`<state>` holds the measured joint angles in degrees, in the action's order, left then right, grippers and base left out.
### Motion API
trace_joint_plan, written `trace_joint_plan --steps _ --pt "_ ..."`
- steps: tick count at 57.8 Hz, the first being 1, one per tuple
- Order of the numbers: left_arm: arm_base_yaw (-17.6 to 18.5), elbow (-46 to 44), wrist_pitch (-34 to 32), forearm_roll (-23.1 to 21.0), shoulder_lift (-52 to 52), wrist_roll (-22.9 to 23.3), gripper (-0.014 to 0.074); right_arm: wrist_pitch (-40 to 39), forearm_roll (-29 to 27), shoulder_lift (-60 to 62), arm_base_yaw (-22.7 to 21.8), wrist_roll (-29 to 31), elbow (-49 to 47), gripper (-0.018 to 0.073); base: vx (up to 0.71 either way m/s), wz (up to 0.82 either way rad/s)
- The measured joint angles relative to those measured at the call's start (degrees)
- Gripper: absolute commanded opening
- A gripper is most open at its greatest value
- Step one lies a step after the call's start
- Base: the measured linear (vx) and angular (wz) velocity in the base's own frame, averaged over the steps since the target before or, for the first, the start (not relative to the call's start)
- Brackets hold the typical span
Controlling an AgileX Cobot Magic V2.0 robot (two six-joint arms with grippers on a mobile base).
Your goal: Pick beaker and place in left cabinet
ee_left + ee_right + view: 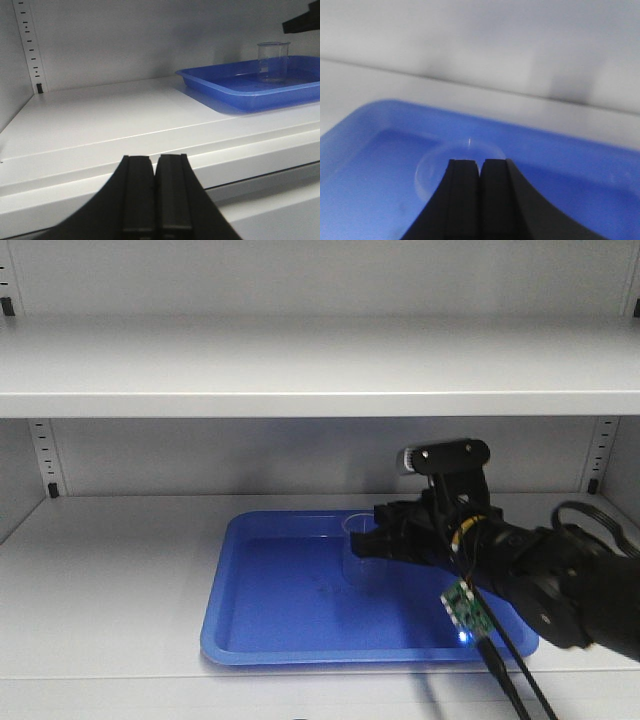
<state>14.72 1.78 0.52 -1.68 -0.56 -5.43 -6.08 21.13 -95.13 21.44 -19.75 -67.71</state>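
Right fingers (pixel 480 172) pressed together above beaker (pixel 361 546), upright in blue tray (pixel 300 645) on left cabinet (pixel 120 590) shelf; left fingers (pixel 155 172) together.

A blue plastic tray (pixel 290 625) with a raised rim lies flat on the shelf, directly beneath and ahead of the right fingers (pixel 462 200); it sits well off to the right of the left fingers (pixel 137 200).

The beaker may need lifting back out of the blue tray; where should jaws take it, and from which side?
Grip the beaker across its straight glass wall below the flared rim, coming from the open shelf front. It stands upright in the blue tray, whose low rim leaves the wall exposed.
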Motion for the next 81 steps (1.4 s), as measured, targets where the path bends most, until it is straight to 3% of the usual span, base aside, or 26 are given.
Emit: trace_joint_plan --steps 16,47,73,81 --pt "0.0 0.0 0.0 0.0 0.0 0.0 0.0001 -3.85 -0.04 12.93 0.0 0.0 16.69 -0.0006 0.0 0.0" --pt "0.0 0.0 0.0 0.0 0.0 0.0 0.0001 -4.14 -0.04 51.96 0.0 0.0 48.16 -0.0006 0.0 0.0" --pt "0.0 0.0 0.0 0.0 0.0 0.0 0.0001 -4.19 -0.31 58.96 -0.12 0.0 61.37 -0.0006 0.0 0.0" --pt "0.0 0.0 0.0 0.0 0.0 0.0 0.0001 -3.75 -4.92 67.29 -3.22 -0.26 66.3 -0.0006 0.0 0.0"
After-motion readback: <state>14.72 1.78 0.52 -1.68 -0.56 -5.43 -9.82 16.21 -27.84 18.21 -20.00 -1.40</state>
